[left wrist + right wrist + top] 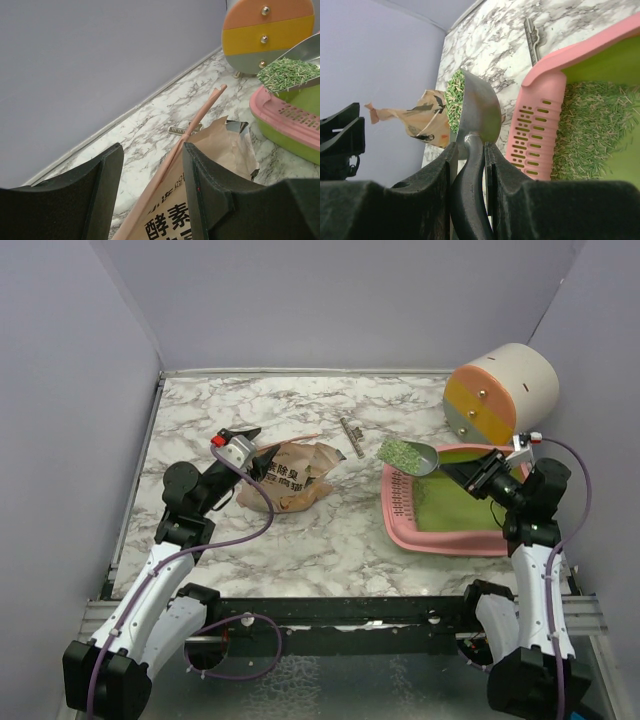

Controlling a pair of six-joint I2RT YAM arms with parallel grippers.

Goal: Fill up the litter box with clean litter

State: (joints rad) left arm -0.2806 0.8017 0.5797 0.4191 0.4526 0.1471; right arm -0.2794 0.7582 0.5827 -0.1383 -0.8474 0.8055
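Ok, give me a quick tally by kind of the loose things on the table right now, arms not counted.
Litter box: 1
Metal scoop loaded with litter: 1
Tan litter bag: 1
Cream, orange and yellow cylinder: 1
Small grey metal piece, too small to identify: 1
Total: 5

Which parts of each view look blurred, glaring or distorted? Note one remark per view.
Top external: even light, soft shadows, litter box sharp. Left wrist: near fingers loom large and soft. Right wrist: scoop shows dull sheen; tilted view, near fingers blurred.
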